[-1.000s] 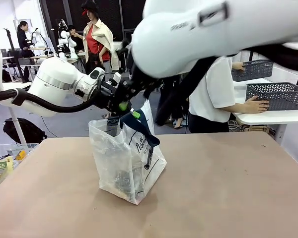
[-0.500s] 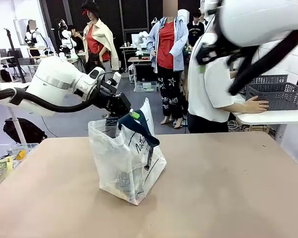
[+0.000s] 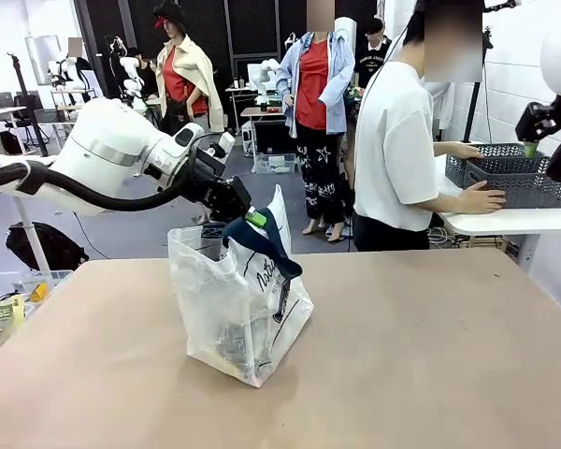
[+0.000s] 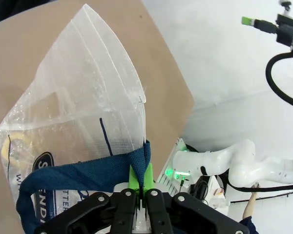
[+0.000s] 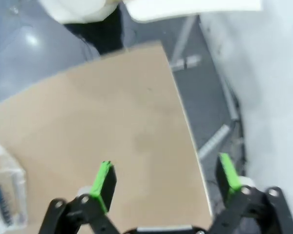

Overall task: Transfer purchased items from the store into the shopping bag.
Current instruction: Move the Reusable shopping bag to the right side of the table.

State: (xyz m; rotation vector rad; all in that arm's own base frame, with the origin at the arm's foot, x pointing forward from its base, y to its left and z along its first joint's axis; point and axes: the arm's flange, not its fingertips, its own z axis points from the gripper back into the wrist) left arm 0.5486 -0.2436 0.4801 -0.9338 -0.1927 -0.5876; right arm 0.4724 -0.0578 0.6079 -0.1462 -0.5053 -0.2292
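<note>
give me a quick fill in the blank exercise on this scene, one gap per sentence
1. The left gripper is shut on the bag's navy ____.
2. The shopping bag stands on the tan ____.
3. The right gripper has its jaws ____ and holds nothing.
4. The person's hand rests against a dark grey lattice ____.

Missing words: handle; table; open; basket
</note>
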